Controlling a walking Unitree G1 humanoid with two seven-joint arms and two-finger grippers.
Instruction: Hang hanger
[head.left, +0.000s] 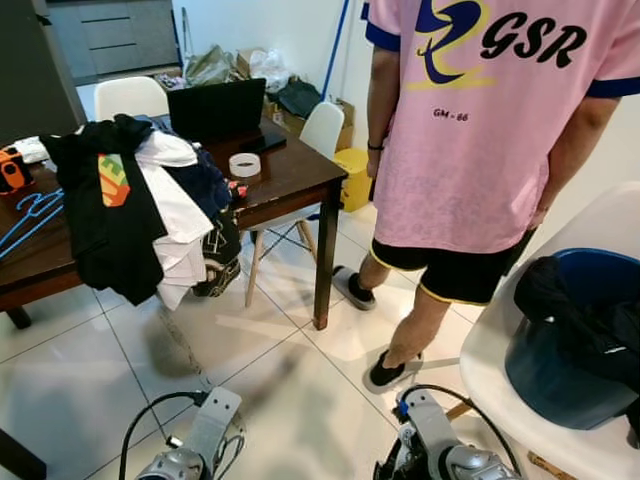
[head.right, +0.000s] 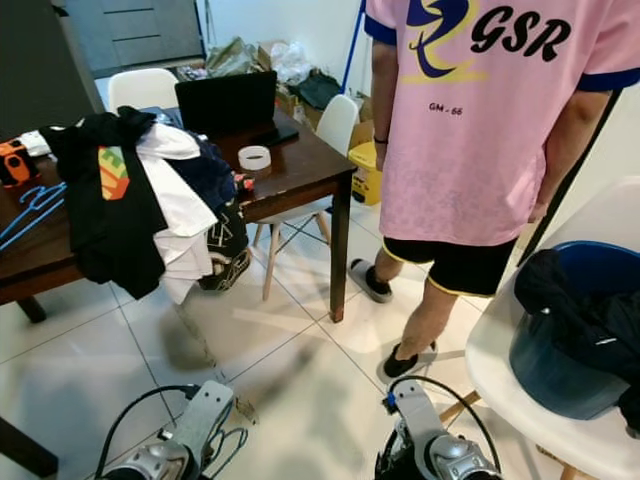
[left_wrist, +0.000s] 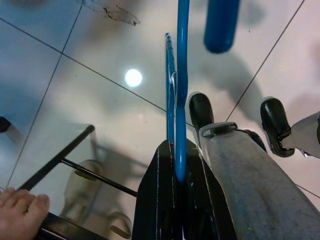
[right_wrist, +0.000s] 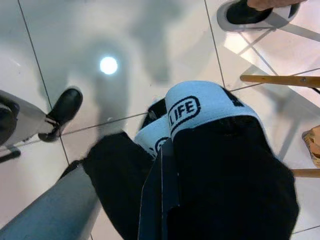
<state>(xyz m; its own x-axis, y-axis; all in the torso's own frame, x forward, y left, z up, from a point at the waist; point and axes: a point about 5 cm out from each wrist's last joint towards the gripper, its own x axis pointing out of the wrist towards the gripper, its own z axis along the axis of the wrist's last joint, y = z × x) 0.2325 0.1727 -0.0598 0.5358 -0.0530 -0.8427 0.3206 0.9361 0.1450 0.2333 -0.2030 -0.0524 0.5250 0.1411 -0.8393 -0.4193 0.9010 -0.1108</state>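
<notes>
Left pincer (left_wrist: 175, 200) clamped on thin blue plastic hanger (left_wrist: 181, 90) | right pincer (right_wrist: 160, 200) closed on black white-banded garment (right_wrist: 220, 165) | hanging not yet done (no rail visible).

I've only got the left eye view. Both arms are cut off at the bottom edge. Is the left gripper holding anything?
Observer: Yes. In the left wrist view the left gripper is shut on a blue hanger, above the floor tiles.
Operator: And the right one?
Observer: The right gripper is clamped on black cloth with a white waistband printed "LIFE".
Operator: Anything near the feet I can't see?
Observer: A person's bare toes show in the left wrist view, beside a black metal frame on the floor.
</notes>
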